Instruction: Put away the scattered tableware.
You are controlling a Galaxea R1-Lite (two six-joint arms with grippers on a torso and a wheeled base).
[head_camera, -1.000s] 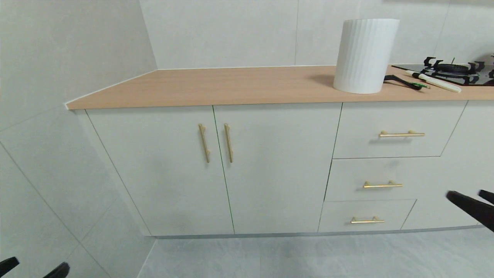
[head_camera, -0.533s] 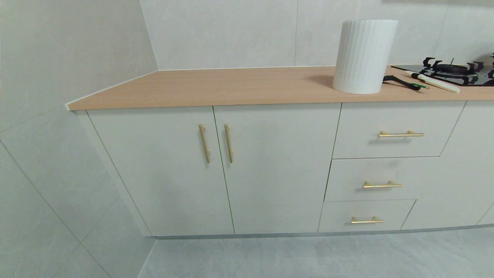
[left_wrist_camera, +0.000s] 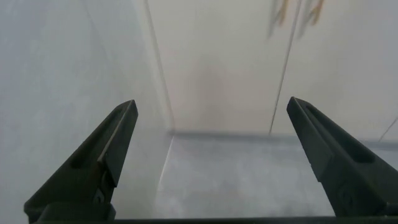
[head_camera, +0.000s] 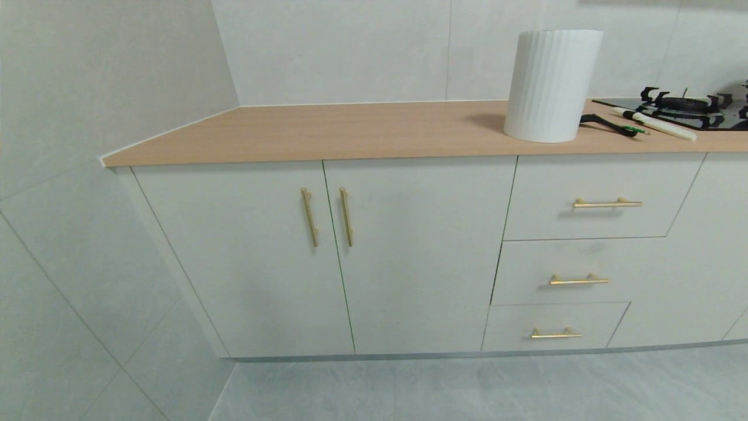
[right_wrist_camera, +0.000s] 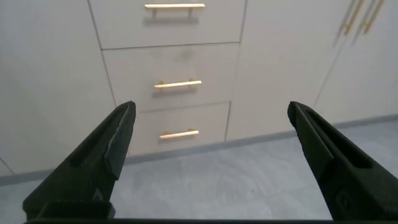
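The job looks to be at its start, an approach step: the scattered tableware, a black-handled utensil (head_camera: pixel 610 124) and a white-handled utensil (head_camera: pixel 657 126), lies on the wooden table (head_camera: pixel 350 131) at about 2 o'clock in the head view. Both pieces sit just at 3 o'clock of the tall white ribbed holder (head_camera: pixel 552 85), with the stove (head_camera: pixel 684 105) right behind them, and nothing is grasped yet. The left gripper (left_wrist_camera: pixel 210 106) hangs low before the cabinet doors (head_camera: pixel 292 251) and the floor, its fingers spread wide with nothing between them. The right gripper (right_wrist_camera: pixel 210 107) is likewise low, level with the lower drawers (right_wrist_camera: pixel 174 84), its fingers also wide apart and empty. Both arms sit well below the table top and well apart from the utensils. The next move probably calls for the robot to shift toward 2 o'clock and raise an arm, likely the right one, above the table edge. It would then come down over a handle with the fingers astride it. Whether the holder or a drawer is the place to stow the pieces cannot be told from here.
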